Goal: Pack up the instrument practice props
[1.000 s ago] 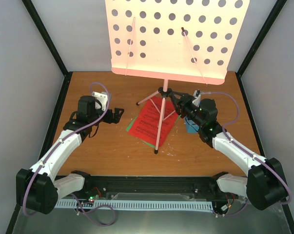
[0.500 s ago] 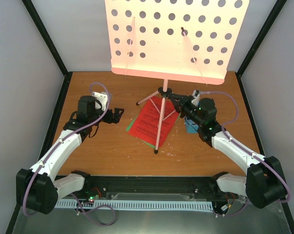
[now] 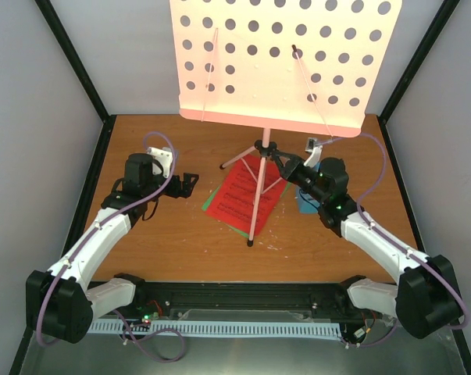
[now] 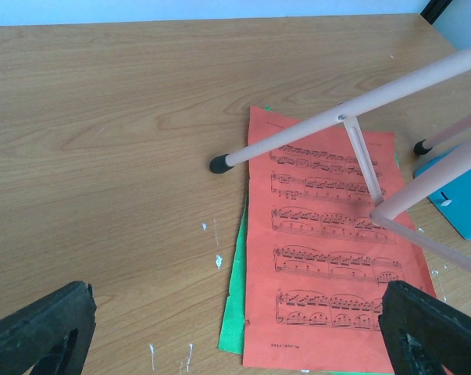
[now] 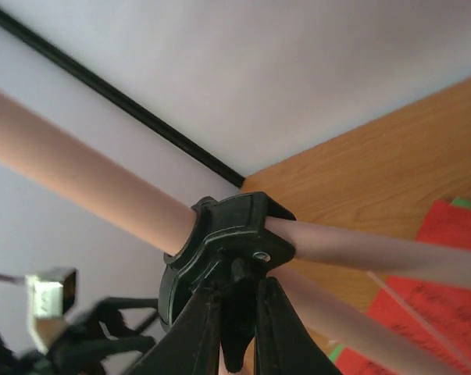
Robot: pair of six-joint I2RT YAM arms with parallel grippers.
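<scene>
The pink music stand (image 3: 255, 195) stands mid-table, its hole-punched desk (image 3: 286, 55) high at the back. The red page (image 3: 244, 197) lies on the green page (image 3: 211, 205) under the tripod legs. My right gripper (image 3: 280, 162) is at the black tripod hub (image 5: 227, 234) and is shut on a black knob of it (image 5: 239, 293). The blue metronome (image 3: 305, 203) sits under my right arm, mostly hidden. My left gripper (image 3: 190, 182) is open and empty, left of the pages; its view shows the red page (image 4: 329, 258), the green page's edge (image 4: 237, 312) and the metronome's corner (image 4: 469, 203).
Grey walls with black frame posts (image 3: 75, 66) close in the wooden table (image 3: 157, 242) on three sides. A tripod foot (image 4: 219, 164) rests on the wood beside the pages. The stand's desk overhangs the back of the table.
My right gripper has turned in place at the tripod hub. The stand's desk has shifted a little. The left arm has not moved.
</scene>
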